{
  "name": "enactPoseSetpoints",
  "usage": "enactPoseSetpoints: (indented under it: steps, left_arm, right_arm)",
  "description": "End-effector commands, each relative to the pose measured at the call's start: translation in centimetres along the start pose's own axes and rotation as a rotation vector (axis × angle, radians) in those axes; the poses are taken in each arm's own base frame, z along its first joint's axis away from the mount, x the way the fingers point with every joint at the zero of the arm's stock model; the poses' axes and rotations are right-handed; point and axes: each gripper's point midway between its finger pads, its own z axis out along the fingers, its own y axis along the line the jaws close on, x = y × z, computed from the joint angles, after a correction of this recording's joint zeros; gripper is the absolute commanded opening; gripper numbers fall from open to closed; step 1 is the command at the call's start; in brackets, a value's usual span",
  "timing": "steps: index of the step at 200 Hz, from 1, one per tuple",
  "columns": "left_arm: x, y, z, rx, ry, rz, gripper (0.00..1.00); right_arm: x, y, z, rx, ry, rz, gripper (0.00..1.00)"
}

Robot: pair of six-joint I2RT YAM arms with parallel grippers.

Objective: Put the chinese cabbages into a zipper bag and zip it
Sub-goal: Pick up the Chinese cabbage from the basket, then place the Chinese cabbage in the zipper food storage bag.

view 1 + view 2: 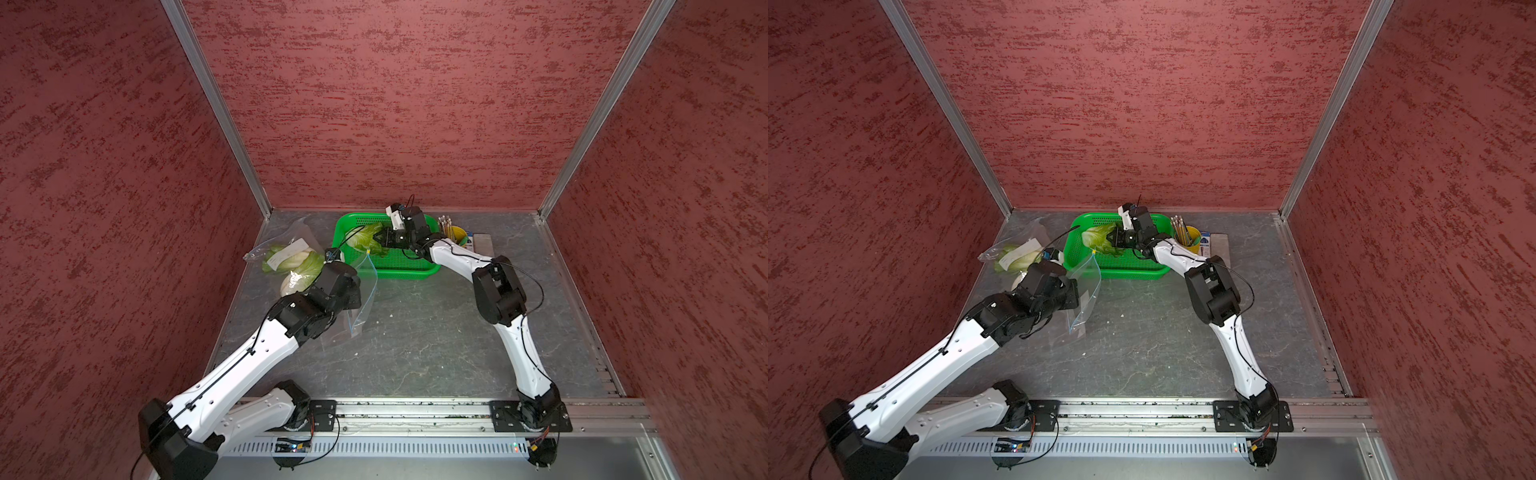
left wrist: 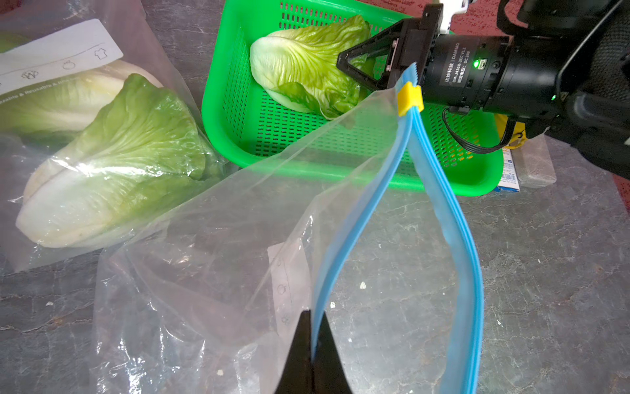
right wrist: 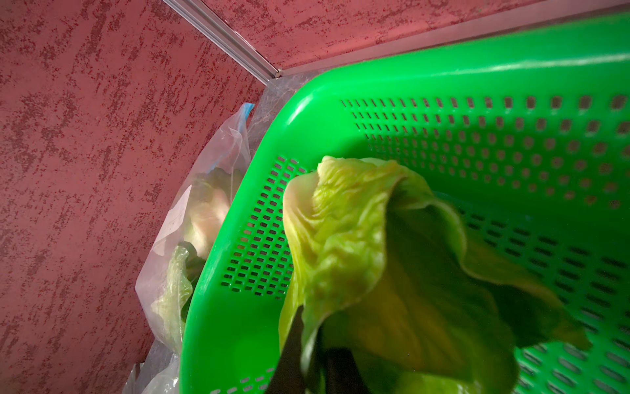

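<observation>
One chinese cabbage point(image 1: 362, 241) point(image 2: 306, 64) lies in the green basket point(image 1: 399, 268) point(image 2: 235, 102). My right gripper point(image 1: 380, 240) point(image 2: 341, 62) point(image 3: 315, 344) is shut on its leafy end point(image 3: 341, 238). Two more cabbages point(image 1: 297, 266) point(image 2: 112, 160) lie inside a clear bag point(image 1: 286, 245) at the far left. An empty zipper bag point(image 1: 365, 291) point(image 2: 211, 256) stands in front of the basket, its blue zip strip point(image 2: 361, 204) gaping and its yellow slider point(image 2: 410, 97) at the far end. My left gripper point(image 2: 313, 327) is shut on the near side of that strip; in both top views its wrist hides it.
A yellow cup of pencils point(image 1: 453, 235) and a small box beside a grey plate point(image 1: 482, 243) stand right of the basket. Red walls close in the back and both sides. Bare grey tabletop point(image 1: 415, 340) lies between the arms.
</observation>
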Motion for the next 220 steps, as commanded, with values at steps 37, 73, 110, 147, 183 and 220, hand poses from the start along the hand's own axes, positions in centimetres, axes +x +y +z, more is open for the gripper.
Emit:
enactPoseSetpoints:
  steps: [37,73,110,147,183,220]
  left_arm:
    - [0.1,0.0,0.1,0.026,0.002,-0.013,0.00]
    - [0.3,-0.4,0.2,0.052,0.010,-0.024,0.00]
    - [0.3,-0.8,0.2,0.075,0.009,-0.037,0.00]
    - [0.4,-1.9,1.0,0.121,0.022,-0.056,0.00]
    - [0.4,-3.0,2.0,0.155,0.035,-0.062,0.00]
    - [0.4,-3.9,3.1,0.168,0.053,-0.064,0.00]
  right_arm:
    - [-5.7,5.8,-6.1,-0.023,-0.217,-0.123,0.00]
    - [-6.6,7.6,-10.4,-0.039,-0.297,-0.159,0.00]
    - [-6.7,9.2,-14.9,-0.027,-0.347,-0.204,0.00]
    - [-6.6,10.1,-19.9,0.013,-0.387,-0.208,0.00]
    - [-5.6,10.8,-24.3,0.067,-0.383,-0.231,0.00]
    - [-3.8,12.5,-27.9,0.067,-0.343,-0.269,0.00]
